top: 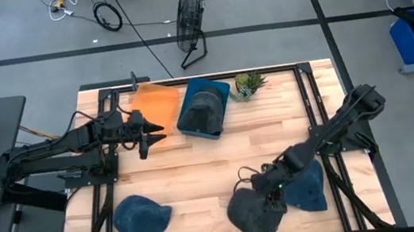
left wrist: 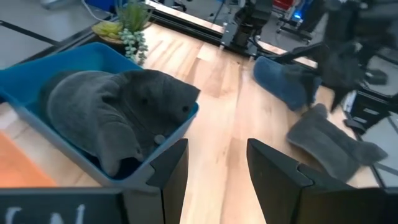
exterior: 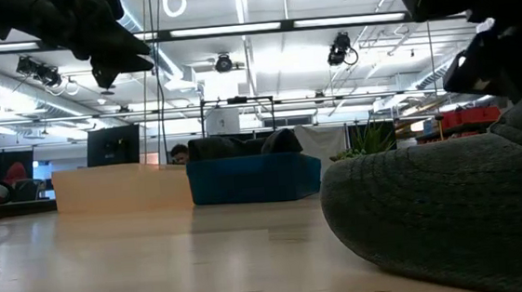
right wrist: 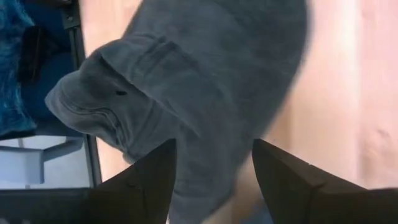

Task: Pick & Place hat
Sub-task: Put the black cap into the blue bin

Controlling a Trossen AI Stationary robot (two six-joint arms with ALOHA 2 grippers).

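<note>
A dark grey hat (top: pixel 254 214) lies flat on the wood near the table's near edge, large in the low view (exterior: pixel 453 215). My right gripper (top: pixel 268 193) hangs open just over it, its fingers on either side of the hat's cloth (right wrist: pixel 205 81) in the right wrist view. A second grey hat (left wrist: pixel 115 112) sits inside the blue bin (top: pixel 204 107). My left gripper (top: pixel 149 135) is open and raised beside that bin, touching nothing. One blue hat (top: pixel 140 219) lies near the left near corner. Another blue hat (top: pixel 310 186) lies partly under the right arm. My right gripper (right wrist: pixel 214 149) comes at the grey hat from above with its fingers open astride the cloth. I cannot tell whether the fingertips touch the hat. The hat lies flat on the table.
An orange bin (top: pixel 159 102) stands left of the blue bin, and a small plant (top: pixel 249 84) stands to its right at the far edge. Black rails (top: pixel 314 110) run along both table sides. Bare wood (top: pixel 221 158) lies between the bins and the hats.
</note>
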